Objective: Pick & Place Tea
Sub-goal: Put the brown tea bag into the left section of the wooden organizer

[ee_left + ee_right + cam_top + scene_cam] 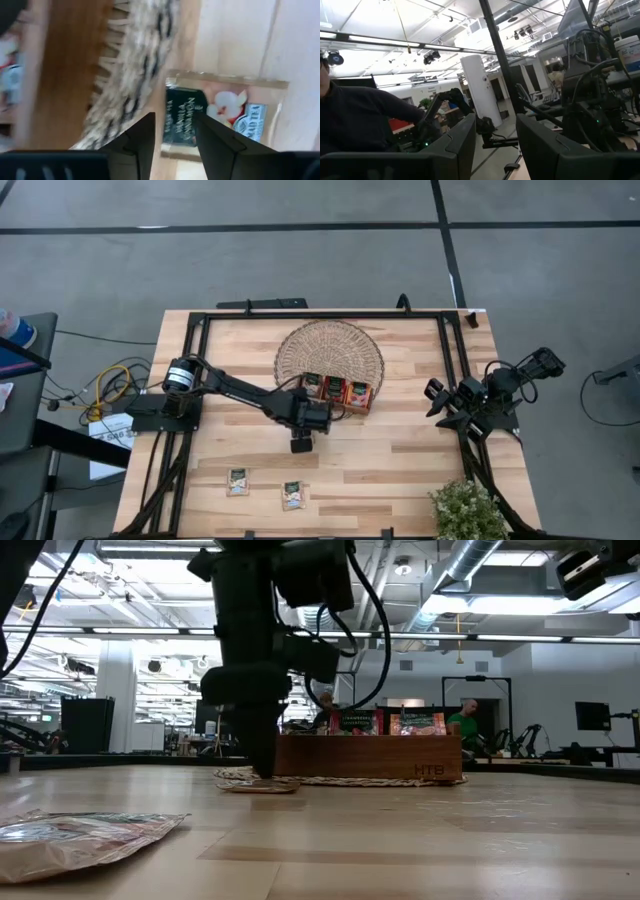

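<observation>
From the high view, the wooden tray point(338, 393) is seen on the near edge of the woven mat point(330, 352), with sachets already standing in its compartments point(335, 388). The left gripper point(301, 442) is lowered just in front of the tray's left end. Two loose sachets point(237, 481) point(293, 495) are left lying flat on the table point(400, 470), well apart from the tray toward the front edge. The right gripper point(447, 405) is parked at the table's right side, far from the tray.

In the low view, the left gripper point(262, 772) is brought down to a sachet point(258, 786) lying at the mat's fringe before the tray point(370, 757); another sachet point(85, 837) lies close to the camera.

In the left wrist view, the fingers point(145, 137) are spread apart, one just left of and one over a flat sachet point(210, 112) beside the tray, which is not yet pinched.

In the right wrist view, the right fingers point(465, 137) are held apart with nothing between them.

The task is judged partly done: at least three sachets are still to be placed.
</observation>
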Controlling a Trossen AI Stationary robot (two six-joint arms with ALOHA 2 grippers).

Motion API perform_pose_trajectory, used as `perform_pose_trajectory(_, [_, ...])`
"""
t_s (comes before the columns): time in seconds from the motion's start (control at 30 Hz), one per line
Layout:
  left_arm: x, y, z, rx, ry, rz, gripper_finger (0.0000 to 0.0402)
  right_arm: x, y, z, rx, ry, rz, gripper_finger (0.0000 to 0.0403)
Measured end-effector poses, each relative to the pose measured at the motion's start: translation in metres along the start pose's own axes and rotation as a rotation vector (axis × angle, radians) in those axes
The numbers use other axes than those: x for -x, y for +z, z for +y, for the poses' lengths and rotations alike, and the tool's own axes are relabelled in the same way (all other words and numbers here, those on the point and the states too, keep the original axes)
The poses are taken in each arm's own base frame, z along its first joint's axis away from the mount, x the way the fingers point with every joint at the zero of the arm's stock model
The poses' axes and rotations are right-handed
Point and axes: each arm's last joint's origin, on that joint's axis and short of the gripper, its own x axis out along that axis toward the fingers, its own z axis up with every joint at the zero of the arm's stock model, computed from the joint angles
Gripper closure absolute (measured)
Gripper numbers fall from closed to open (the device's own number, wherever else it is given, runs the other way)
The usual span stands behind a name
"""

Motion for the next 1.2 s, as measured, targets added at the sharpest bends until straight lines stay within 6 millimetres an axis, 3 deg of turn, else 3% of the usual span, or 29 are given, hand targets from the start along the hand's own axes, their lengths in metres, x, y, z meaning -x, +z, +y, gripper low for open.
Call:
perform_pose_trajectory(0.3, [-0.020,-0.022,-0.004,-0.007,-0.023,0.015,0.0284,0.000,0.000,0.000,0.000,0.001,-0.003,0.0269])
perform_pose_trajectory(0.57, [-0.022,-0.025,-0.007,-0.006,-0.066,0.021,0.0291,0.000,0.001,0.000,0.000,0.000,-0.008,0.0269])
perform_pose_trajectory(0.87, [-0.022,-0.025,-0.009,0.023,-0.078,0.019,0.0392,0.000,0.001,0.000,0.000,-0.001,-0.008,0.0269])
perform_pose_trajectory(1.0, [-0.016,-0.022,-0.011,0.027,-0.045,0.002,0.0398,0.000,0.001,0.000,0.000,-0.001,-0.008,0.0269])
perform_pose_trajectory(1.2, [0.014,-0.017,-0.012,-0.006,0.070,0.008,0.0401,0.000,0.001,0.000,0.000,-0.001,-0.008,0.0269])
